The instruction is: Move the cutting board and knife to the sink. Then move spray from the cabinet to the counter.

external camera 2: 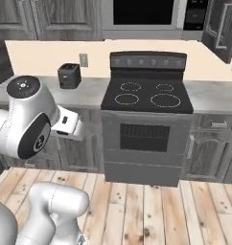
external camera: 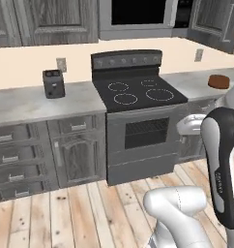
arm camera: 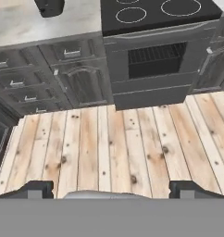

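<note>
Hand [arm camera: 112, 189] spread wide, empty, aimed down at plank floor [arm camera: 114, 148] facing stove [arm camera: 151, 51]. Reddish-brown cutting board [external camera: 218, 81] on tabletop [external camera: 196, 82] right of stove, well apart from hand. Probably transit pose, no reach yet. Knife, spray not spotted.

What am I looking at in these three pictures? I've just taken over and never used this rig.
It is a white robot arm on a driving base, facing a kitchen. Two pictures come from cameras on the base, behind the arm to its left and right. The third looks along the gripper, which is open, holds nothing and points at the wooden floor. Ahead stands the stove. On the counter to its left sits a dark toaster. To its right lies a reddish-brown board.
</note>
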